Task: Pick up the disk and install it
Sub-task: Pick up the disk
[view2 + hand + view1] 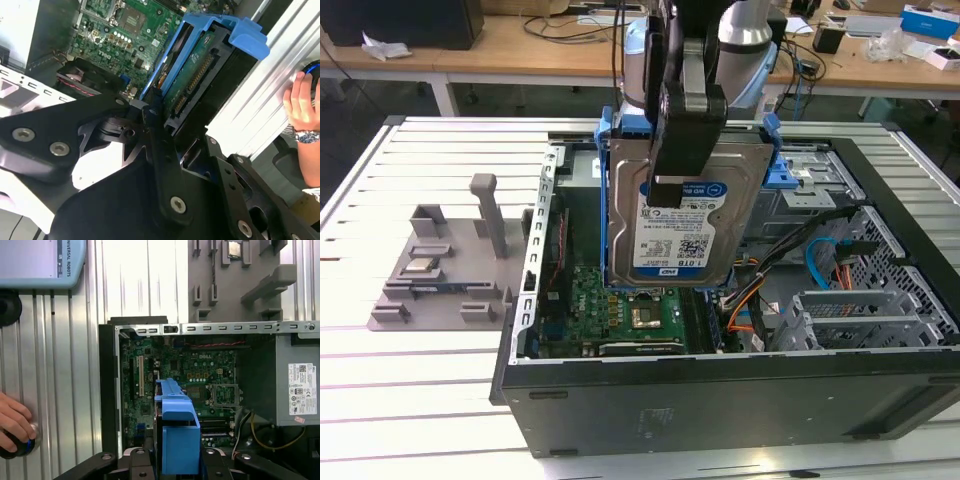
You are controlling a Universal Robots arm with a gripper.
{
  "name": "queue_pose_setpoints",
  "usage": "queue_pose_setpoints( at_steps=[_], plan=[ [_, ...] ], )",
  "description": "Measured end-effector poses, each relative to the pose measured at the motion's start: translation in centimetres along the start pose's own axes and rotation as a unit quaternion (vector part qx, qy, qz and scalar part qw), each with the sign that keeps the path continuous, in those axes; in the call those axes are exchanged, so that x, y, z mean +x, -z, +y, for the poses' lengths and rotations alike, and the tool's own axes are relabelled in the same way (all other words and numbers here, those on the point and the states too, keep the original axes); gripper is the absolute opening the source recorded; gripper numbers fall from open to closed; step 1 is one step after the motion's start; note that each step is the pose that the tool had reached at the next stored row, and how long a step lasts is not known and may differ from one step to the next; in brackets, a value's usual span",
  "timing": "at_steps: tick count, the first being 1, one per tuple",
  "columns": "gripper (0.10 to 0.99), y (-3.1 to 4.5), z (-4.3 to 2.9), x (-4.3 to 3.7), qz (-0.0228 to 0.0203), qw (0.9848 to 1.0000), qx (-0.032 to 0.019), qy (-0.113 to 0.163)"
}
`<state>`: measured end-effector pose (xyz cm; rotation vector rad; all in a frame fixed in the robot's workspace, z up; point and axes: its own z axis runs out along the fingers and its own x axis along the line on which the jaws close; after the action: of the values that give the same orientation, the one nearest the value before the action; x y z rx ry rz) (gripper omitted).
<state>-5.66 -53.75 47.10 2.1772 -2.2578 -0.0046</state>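
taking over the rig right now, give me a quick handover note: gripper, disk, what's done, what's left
Gripper: jaws shut on the disk.
Disk: in its blue bracket, held upright above the open case, over the board.
Done: disk picked up.
Left: disk not yet seated in the case.
Note: a person's hand rests on a round knob on the table.
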Motion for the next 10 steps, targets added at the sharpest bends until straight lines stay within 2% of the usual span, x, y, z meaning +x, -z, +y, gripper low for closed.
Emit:
queue_pose_setpoints(
  at_steps=[10],
  plan=[
    [0.365,0.01,-2.12,-0.02,0.0000,1.0000,0.0000,0.000]
  ],
)
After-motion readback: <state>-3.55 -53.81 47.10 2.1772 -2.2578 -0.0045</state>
